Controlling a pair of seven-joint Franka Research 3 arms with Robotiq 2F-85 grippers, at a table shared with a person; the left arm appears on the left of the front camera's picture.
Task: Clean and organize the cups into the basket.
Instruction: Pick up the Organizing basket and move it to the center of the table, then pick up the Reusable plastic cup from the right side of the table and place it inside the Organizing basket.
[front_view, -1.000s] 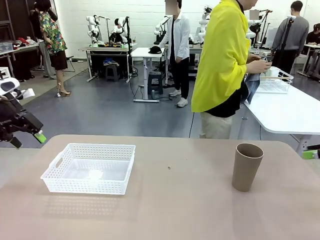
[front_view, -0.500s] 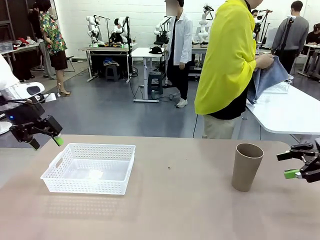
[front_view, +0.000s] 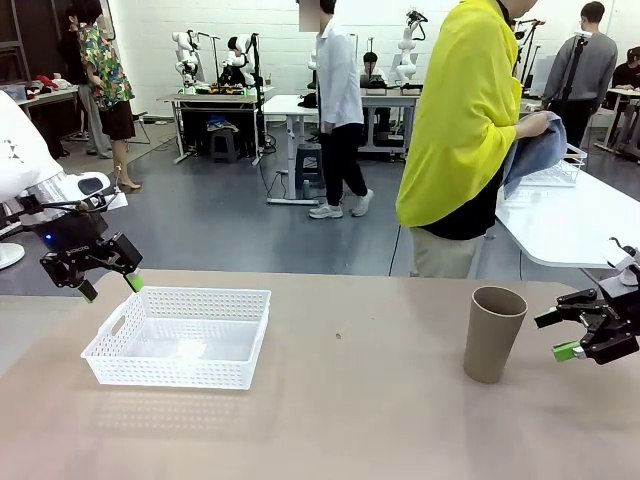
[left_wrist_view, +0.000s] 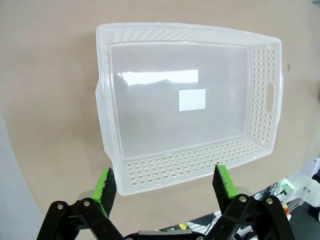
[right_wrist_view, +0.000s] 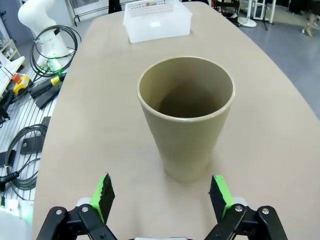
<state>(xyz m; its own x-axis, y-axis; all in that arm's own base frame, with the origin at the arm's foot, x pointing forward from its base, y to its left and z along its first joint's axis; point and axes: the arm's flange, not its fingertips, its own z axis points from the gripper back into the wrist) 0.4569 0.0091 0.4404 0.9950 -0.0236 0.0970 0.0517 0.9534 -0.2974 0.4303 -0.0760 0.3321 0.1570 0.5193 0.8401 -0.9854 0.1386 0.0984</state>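
Note:
A tan-brown cup (front_view: 494, 333) stands upright and empty on the table at the right; the right wrist view shows this cup (right_wrist_view: 186, 114) just ahead of the fingers. My right gripper (front_view: 562, 335) hangs open a short way to the cup's right, level with it, and holds nothing; it appears again (right_wrist_view: 162, 194) at the bottom of its own view. The white lattice basket (front_view: 180, 335) sits empty at the left. My left gripper (front_view: 108, 284) hovers open above the basket's far-left corner. Seen from above, the basket (left_wrist_view: 187, 105) lies under the open left gripper (left_wrist_view: 165, 181).
A person in a yellow top (front_view: 462, 130) stands beyond the table's far edge, handling a blue cloth (front_view: 540, 150) over a white side table (front_view: 570, 225) with a wire basket (front_view: 555, 170). Bare tabletop lies between the lattice basket and the cup.
Both arms have come into view and moved inward: the left gripper rightward to the basket's corner, the right gripper leftward toward the cup. The person has lifted the blue cloth.

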